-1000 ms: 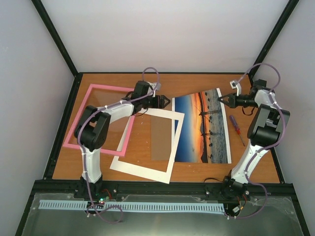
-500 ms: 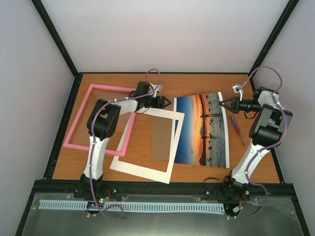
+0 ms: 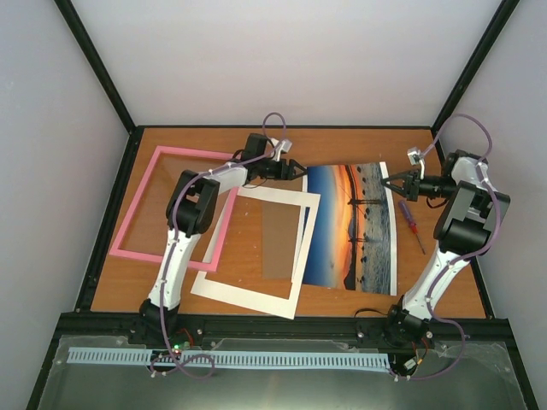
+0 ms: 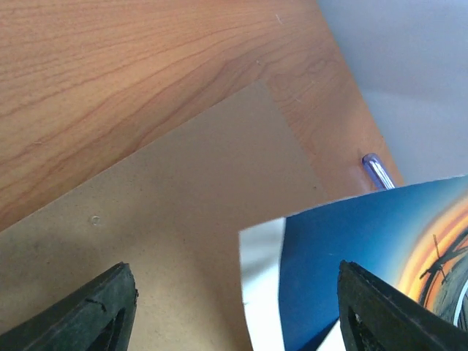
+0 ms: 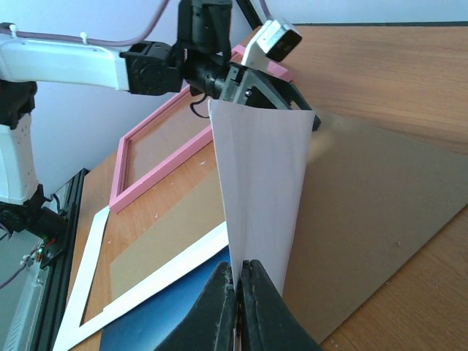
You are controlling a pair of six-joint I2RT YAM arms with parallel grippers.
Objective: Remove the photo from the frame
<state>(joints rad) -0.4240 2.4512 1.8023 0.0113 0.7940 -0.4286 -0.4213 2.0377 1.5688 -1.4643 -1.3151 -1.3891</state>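
Note:
The photo, an orange sunset over blue water, lies right of centre, partly on a brown hardboard back. My right gripper is shut on its far right edge and holds that edge up, so the white back shows above the pinched jaws. My left gripper is open at the photo's far left corner; the blue corner lies between its fingertips, untouched. The pink frame lies flat at the left, apart from the photo.
A cream mat with a cut-out window lies between the frame and the photo, overlapping both. A screwdriver lies right of the photo. Black rails edge the table.
My left gripper has moved further back and right to the photo's far corner. My right gripper has moved slightly with the photo's edge, and the photo's near end has shifted a little left.

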